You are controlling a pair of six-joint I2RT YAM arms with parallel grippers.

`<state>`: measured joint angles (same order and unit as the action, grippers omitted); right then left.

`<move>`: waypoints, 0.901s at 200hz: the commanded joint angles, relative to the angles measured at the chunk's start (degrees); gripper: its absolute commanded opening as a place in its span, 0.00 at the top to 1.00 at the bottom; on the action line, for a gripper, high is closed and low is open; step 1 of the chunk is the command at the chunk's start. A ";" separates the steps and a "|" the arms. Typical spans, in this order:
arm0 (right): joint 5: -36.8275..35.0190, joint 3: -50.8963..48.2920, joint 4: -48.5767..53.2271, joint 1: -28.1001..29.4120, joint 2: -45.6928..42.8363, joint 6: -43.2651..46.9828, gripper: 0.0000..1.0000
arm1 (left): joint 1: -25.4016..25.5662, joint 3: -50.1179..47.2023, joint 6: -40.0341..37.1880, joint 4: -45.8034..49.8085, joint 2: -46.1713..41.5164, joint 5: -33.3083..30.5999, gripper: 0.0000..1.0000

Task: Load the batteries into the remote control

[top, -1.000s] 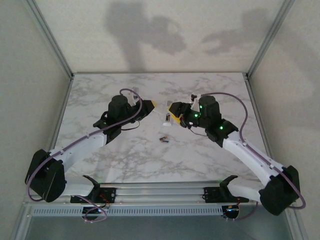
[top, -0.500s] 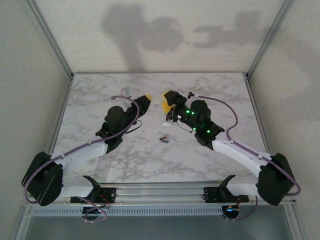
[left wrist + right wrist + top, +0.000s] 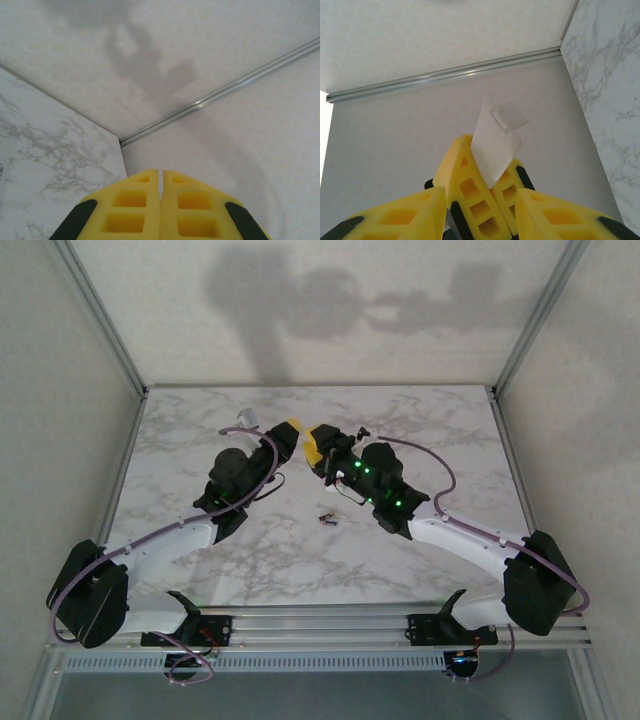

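Two batteries (image 3: 327, 518), small and dark, lie on the marble table (image 3: 440, 430) near the middle. My left gripper (image 3: 293, 429) (image 3: 160, 171) is raised off the table and shut. In the right wrist view its yellow fingers (image 3: 475, 192) pinch a thin white plastic piece (image 3: 495, 145) with a small tab at its far end. My right gripper (image 3: 315, 445) (image 3: 480, 192) is open, its tips on either side of the left gripper's fingers and close to them. The remote control is hidden, likely under my right arm.
A small white object (image 3: 250, 420) sits at the back left beside the left arm's cable; I cannot tell what it is. Metal frame posts (image 3: 110, 335) and pale walls close in the table on three sides.
Both grippers have lifted and swung toward the back centre until their tips meet. The right jaws have narrowed. The white thing seen near the right gripper is now covered.
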<state>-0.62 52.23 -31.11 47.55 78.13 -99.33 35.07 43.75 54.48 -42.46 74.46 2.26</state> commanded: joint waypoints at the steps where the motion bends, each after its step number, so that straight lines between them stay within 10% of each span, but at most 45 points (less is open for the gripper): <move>1: -3.11 0.81 -2.40 0.08 0.75 -0.61 0.60 | 0.36 1.68 0.10 -3.07 0.08 0.01 1.00; 130: -3.43 8.77 -2.96 -0.56 6.34 8.81 0.90 | 0.44 1.33 2.54 -3.87 0.85 1.96 1.00; 180: 12.20 14.54 10.40 -9.28 7.15 26.70 0.97 | -0.05 2.04 -2.53 5.56 -4.20 -3.51 0.36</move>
<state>1.10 62.74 -26.92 44.36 84.07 -85.54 35.00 43.94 56.10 -44.07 74.32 1.39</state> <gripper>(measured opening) 0.089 0.549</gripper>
